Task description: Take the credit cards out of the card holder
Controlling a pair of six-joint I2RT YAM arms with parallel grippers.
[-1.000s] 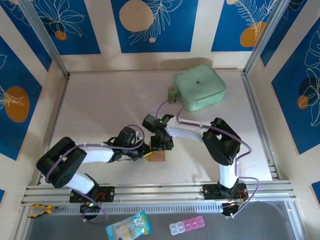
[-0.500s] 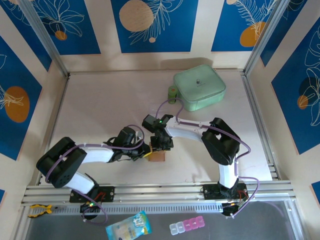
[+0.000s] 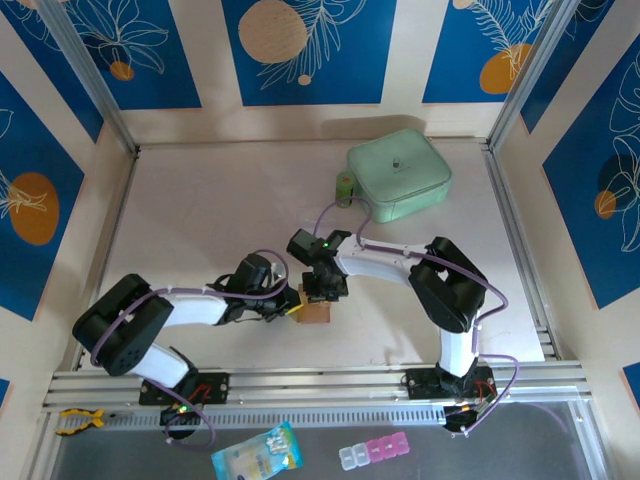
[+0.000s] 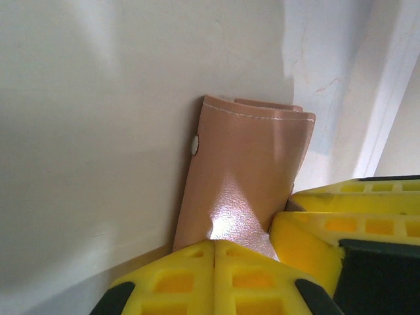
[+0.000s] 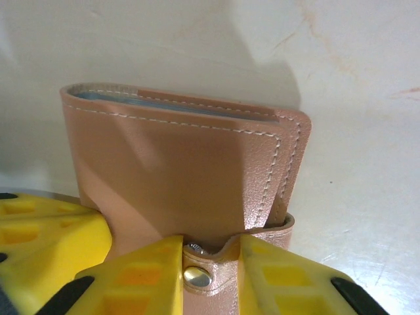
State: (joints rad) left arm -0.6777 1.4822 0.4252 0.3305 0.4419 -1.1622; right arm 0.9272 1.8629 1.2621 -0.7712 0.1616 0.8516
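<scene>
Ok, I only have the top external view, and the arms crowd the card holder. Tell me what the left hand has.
Observer: The left hand is shut on one end of the tan card holder, creasing the leather there.
Operator: Now give me the right one.
Observer: The right hand has its fingers against both sides of the snap tab, with the snap button between them.
Operator: Report whether the holder is open.
Observer: It is folded closed; a grey-blue inner edge shows along its top.

Tan stitched card holder (image 5: 177, 170), folded closed, near table's (image 3: 200, 220) front middle
</scene>
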